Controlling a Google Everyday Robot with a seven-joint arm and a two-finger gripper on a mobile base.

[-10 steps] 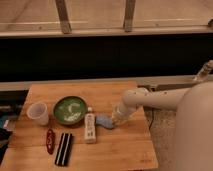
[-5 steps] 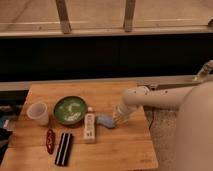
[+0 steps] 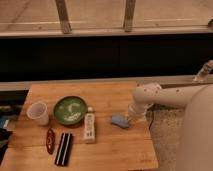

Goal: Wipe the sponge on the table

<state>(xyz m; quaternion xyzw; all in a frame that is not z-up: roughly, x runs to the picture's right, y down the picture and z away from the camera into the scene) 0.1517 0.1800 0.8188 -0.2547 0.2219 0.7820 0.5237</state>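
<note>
On the table (image 3: 110,97), the cup (image 3: 38,112) stands at the left, with the bowl (image 3: 70,110) just right of it. The bottle (image 3: 89,127) lies right of the bowl and nearer. The sponge (image 3: 119,120) lies right of the bottle, towards the right edge, and the gripper (image 3: 131,119) is at its right end. At the near left, a slim item (image 3: 50,140) lies left of a flat bar (image 3: 63,148).

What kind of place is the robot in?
Probably a kitchen or snack corner, though it could be a test room. A wooden table holds a green bowl, a cup and a blue sponge, with the robot's hand right at the sponge.
</note>
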